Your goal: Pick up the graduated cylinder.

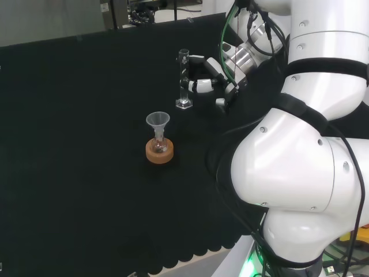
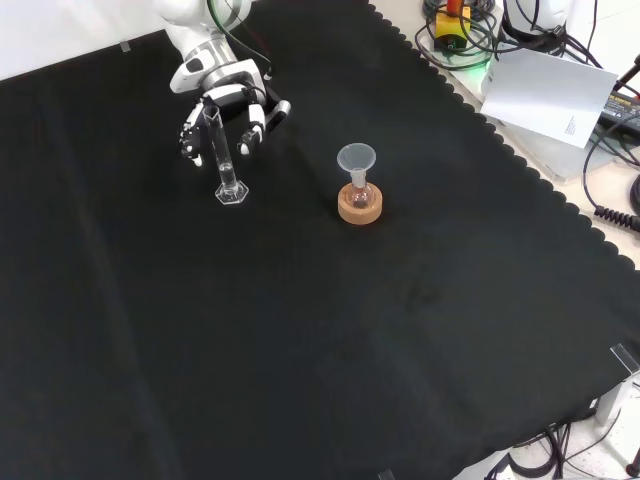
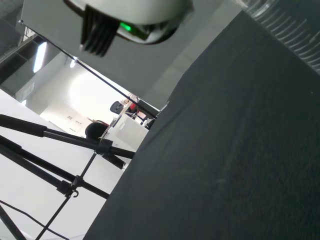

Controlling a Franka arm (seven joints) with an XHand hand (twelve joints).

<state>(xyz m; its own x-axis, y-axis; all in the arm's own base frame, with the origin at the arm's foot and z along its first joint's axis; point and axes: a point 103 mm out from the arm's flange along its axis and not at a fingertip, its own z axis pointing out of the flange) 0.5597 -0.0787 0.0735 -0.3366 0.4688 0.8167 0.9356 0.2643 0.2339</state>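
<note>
I'm watching the hand [image 2: 225, 115] hovering at the graduated cylinder [image 2: 222, 153], its fingers [image 2: 252, 128] curved partway in on either side of the tube. In the front view the cylinder's upper part is standing in front of the palm with fingers to its left and right; in the head view the fingertips [image 1: 196, 86] are reaching toward the tube from the right. I'm judging the fingers as relaxed rather than clamped: I cannot see them pressing on the glass, and whether any fingertip is touching it I cannot tell.

To do this step well, I'm thinking the hand needs to be centring the tube between thumb and fingers before curling in, closing at mid-height or above so the narrow glass is not tipping, and keeping the pull straight up once the hold is made. A sideways nudge now could easily be toppling such a tall, slim piece.

The cylinder is standing upright on its flat foot [image 1: 184, 104] on the black cloth [image 2: 300, 330], long axis vertical, open mouth [image 1: 183, 52] pointing up. It is sitting toward the far left of the front view, just below the hand.

Well apart from it, to the right in the front view, a small flask [image 2: 359, 192] with a clear funnel [image 2: 356, 159] in its neck is resting on a cork ring [image 2: 360, 208].
</note>
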